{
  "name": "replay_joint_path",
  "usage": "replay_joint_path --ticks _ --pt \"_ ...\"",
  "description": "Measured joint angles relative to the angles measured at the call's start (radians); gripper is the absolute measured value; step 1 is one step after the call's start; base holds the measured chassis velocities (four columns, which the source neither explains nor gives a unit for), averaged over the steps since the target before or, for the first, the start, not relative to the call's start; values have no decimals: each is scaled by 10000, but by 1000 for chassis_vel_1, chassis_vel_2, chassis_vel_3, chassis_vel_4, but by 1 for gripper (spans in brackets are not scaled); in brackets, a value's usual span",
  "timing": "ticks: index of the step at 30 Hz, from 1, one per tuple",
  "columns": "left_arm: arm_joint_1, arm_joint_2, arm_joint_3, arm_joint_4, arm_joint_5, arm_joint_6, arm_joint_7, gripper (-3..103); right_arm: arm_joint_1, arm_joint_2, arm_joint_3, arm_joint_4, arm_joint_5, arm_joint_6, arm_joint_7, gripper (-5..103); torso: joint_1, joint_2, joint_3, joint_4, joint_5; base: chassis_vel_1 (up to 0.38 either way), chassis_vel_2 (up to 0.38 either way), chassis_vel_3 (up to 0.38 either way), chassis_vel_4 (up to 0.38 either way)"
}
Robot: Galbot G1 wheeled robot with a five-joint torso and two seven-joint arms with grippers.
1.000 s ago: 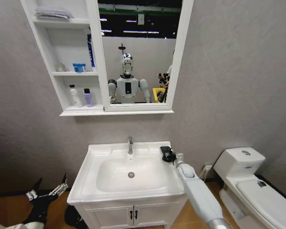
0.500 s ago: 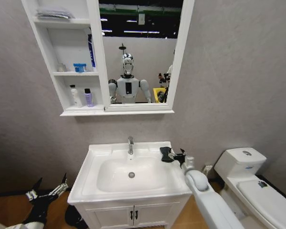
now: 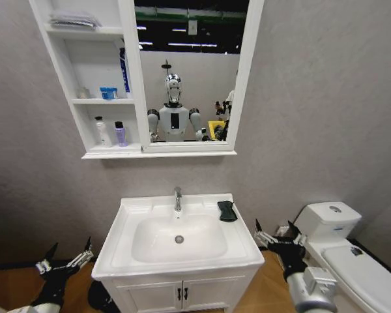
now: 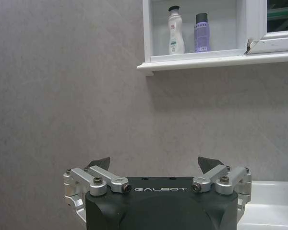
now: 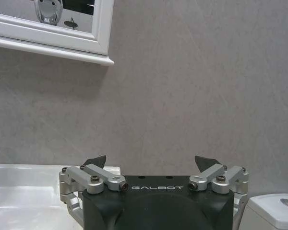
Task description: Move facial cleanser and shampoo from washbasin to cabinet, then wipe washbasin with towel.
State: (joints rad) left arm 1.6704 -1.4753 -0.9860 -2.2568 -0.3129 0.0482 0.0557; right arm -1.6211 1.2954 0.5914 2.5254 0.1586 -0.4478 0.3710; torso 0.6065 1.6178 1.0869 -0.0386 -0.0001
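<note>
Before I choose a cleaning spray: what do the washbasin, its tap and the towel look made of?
The washbasin looks like glazed white ceramic, going by its smooth, glossy surface. The tap seems to be chromed metal, silvery and reflective. The towel appears to be soft dark cloth, matte and bunched, lying on the back right ledge.

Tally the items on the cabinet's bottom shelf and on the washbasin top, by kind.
Bottles on the bottom shelf of the cabinet: 2, a white bottle and a purple bottle
Towels on the washbasin: 1, the black towel at its back right corner
Total: 3
</note>
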Motion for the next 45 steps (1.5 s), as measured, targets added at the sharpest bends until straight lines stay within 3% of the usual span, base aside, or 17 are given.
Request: replay_joint_path --ticks 6,22,23,28,31,33,36,38,40,44,45 --pt "0 0 0 0 0 0 0 100 300 -260 -10 -101 263 -475 47 100 10 -5 3 4 1 36 -32 -29 46" --pt "0 0 1 -1 0 0 1 100 234 -296 -136 -213 318 -344 -11 100 1 -2 1 1 7 202 -198 -202 193" --pt "0 0 2 0 0 0 1 100 210 -296 -160 -217 315 -299 -32 100 -1 -1 0 1 -7 289 -317 -265 316" --pt "0 0 1 -1 0 0 1 100 124 -288 -210 -232 296 -204 -154 100 5 -3 2 1 11 320 -326 -327 330" --pt "0 1 1 0 0 0 0 100 75 -291 -228 -233 275 -153 -223 100 1 -1 0 2 -8 346 -381 -354 364" --pt "0 0 1 -1 0 0 2 100 64 -303 -228 -238 270 -127 -245 100 2 -2 2 2 14 411 -373 -378 328" --pt "0 0 0 1 0 0 0 100 53 -304 -239 -239 267 -111 -275 100 -1 1 -1 1 -13 347 -376 -345 365" --pt "0 0 0 -1 0 0 0 100 57 -298 -260 -244 262 -88 -293 100 3 -2 3 3 15 368 -350 -349 368" --pt "1 0 1 0 0 0 -1 100 47 -277 -295 -242 226 -35 -307 100 -3 2 -2 1 -14 320 -365 -350 358" --pt "0 0 -2 0 0 0 -3 100 30 -247 -356 -248 200 -6 -356 100 4 -3 2 4 10 353 -338 -330 341" --pt "1 0 3 1 -1 0 0 100 26 -240 -371 -247 191 65 -407 100 1 -1 -1 0 -16 341 -347 -306 341"
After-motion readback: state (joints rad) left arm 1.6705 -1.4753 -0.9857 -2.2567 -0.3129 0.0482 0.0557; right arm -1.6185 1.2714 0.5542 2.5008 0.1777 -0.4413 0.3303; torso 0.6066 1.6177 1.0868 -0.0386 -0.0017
